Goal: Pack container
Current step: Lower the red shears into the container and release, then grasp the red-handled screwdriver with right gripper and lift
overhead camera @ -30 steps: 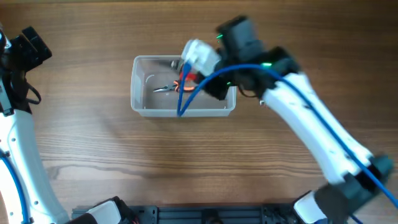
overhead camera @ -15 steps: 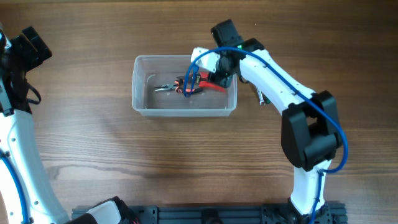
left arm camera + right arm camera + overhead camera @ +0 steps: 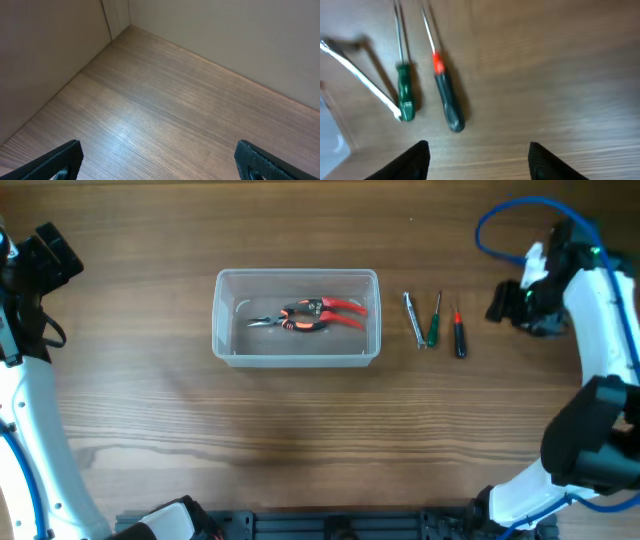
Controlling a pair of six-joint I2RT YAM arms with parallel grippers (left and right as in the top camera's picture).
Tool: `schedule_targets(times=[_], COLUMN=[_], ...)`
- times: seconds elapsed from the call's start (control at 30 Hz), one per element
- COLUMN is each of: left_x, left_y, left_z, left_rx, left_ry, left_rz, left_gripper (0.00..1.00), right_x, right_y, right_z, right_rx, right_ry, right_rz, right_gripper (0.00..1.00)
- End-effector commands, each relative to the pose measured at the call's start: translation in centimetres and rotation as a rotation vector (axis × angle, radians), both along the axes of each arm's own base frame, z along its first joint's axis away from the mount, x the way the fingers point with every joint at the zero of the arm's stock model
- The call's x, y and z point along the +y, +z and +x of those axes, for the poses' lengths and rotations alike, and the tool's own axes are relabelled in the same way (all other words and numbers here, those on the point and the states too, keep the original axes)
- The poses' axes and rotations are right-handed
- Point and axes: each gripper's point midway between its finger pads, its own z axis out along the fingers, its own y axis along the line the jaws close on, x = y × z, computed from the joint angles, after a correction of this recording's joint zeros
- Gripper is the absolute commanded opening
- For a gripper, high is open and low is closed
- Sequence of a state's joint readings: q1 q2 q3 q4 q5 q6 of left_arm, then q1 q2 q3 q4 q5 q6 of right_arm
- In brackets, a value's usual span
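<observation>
The clear plastic container (image 3: 228,340) sits left of the table's middle, with red-handled pliers (image 3: 312,314) lying inside it. My right gripper (image 3: 499,306) is off to the right of it, open and empty. In the right wrist view it (image 3: 479,161) hovers over bare wood, just short of a black screwdriver with a red collar (image 3: 448,106) and a green-handled screwdriver (image 3: 405,98). My left gripper (image 3: 160,162) is wide open above bare wood at the far left (image 3: 48,252), well away from the container.
Three tools lie in a row right of the container: a silver tool (image 3: 413,319), the green screwdriver (image 3: 433,326) and the black screwdriver (image 3: 459,337). The silver tool (image 3: 362,80) also shows in the right wrist view. Walls border the table's far left corner (image 3: 117,20).
My right arm has pulled out of the container and swung right past the three tools. Its jaws opened and the pliers stayed in the container. The left arm has not moved.
</observation>
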State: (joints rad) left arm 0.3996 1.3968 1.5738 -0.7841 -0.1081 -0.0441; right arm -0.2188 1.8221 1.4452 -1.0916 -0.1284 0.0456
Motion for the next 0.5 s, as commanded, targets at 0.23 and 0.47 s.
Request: schedule_targets(times=[0.23,0.47], left_x=[0.3,0.3], left_y=[0.0,0.0], left_z=[0.0,0.0], left_rx=[-0.005,-0.005], left_ry=[0.016,0.016], left_rz=[-0.006,-0.006], left_gripper=[1.0,1.0], right_x=[3.9,4.0], right_y=[-6.4,-11.5], right_z=[1.4,0.3], right_rx=[-0.035,0.088], right_ry=[0.137,0.112], right_rz=[-0.036,-0.013], right_gripper=[0.56,0.33])
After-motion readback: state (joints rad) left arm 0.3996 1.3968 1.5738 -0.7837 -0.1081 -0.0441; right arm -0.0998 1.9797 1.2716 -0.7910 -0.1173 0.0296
